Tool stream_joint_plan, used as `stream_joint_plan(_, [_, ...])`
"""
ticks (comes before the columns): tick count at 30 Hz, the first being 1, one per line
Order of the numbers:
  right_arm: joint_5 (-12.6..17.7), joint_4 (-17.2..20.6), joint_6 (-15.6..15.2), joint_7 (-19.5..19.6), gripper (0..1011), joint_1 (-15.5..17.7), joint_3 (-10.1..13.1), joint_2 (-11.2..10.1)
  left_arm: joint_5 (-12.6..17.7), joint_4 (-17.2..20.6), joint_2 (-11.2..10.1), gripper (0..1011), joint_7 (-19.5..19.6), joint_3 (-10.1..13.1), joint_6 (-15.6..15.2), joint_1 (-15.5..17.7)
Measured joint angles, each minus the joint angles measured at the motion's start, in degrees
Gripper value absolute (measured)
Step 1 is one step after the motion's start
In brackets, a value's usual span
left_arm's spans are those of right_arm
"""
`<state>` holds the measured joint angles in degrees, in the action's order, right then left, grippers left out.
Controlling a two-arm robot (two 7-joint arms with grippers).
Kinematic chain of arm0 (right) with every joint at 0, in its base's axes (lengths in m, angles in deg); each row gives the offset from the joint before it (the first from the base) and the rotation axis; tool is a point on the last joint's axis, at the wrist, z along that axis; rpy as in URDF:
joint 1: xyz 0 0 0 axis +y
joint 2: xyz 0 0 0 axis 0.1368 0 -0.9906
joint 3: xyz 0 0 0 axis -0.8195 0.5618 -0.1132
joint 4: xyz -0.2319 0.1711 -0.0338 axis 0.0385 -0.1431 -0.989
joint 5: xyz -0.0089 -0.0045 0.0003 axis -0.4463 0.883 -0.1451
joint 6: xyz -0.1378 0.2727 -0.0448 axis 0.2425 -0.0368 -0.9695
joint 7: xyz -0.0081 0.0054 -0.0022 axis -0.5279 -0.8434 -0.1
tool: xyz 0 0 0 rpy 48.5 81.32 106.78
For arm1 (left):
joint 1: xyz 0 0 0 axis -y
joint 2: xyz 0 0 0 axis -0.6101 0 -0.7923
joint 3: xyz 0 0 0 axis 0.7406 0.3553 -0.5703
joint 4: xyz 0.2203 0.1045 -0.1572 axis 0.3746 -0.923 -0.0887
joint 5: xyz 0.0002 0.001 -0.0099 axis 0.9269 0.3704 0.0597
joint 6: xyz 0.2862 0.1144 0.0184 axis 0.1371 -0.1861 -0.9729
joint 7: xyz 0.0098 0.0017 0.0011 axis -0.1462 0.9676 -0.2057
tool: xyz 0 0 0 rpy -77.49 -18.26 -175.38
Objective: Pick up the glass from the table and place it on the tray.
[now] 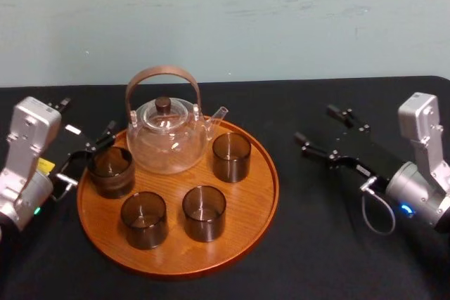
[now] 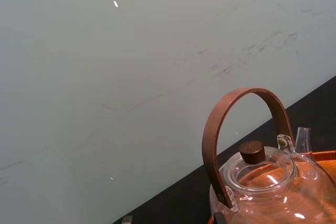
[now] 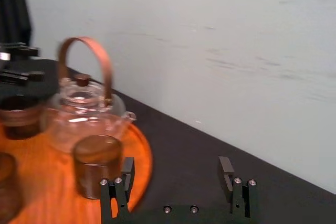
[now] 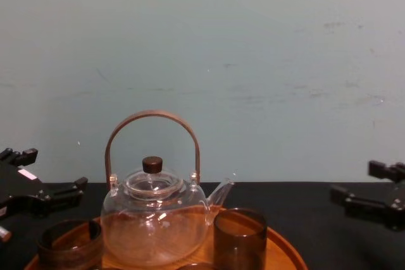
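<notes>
A round orange-brown tray [image 1: 246,194] lies on the black table [image 1: 337,244]. A dark smoky glass [image 1: 111,171] stands upright on the tray just inside its left rim, also seen low in the chest view as the glass [image 4: 69,245]. My left gripper [image 1: 88,121] is open, just left of and behind this glass and slightly above it, with nothing between its fingers. In the chest view the left gripper [image 4: 54,172] is above and to the left of the glass. My right gripper [image 1: 315,124] is open and holds nothing, over bare table right of the tray.
A glass teapot [image 1: 169,138] with a brown arched handle stands at the back of the tray. Three more dark glasses [image 1: 231,156], [image 1: 204,212], [image 1: 143,219] stand on the tray. A pale wall rises behind the table. Bare black table lies right of the tray.
</notes>
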<state>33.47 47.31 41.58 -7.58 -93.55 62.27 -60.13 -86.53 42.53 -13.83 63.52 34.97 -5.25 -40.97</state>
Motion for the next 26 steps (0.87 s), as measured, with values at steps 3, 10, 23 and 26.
stream_joint_plan(3, [-1.42,0.03,0.3,2.35,1002,0.66,1.14,0.15,0.0,0.0,0.0,1001,0.0,0.0,0.0,0.0])
stream_joint_plan(10, [-3.84,-0.1,0.01,7.79,1003,2.05,3.82,0.99,0.0,0.0,0.0,1001,0.0,0.0,0.0,0.0])
stream_joint_plan(23, [-3.74,-0.25,0.12,6.9,1002,1.74,3.35,0.94,0.0,0.0,0.0,1001,0.0,0.0,0.0,0.0])
stream_joint_plan(26, [-3.69,-0.27,0.14,6.81,1002,1.7,3.29,0.93,0.0,0.0,0.0,1001,0.0,0.0,0.0,0.0])
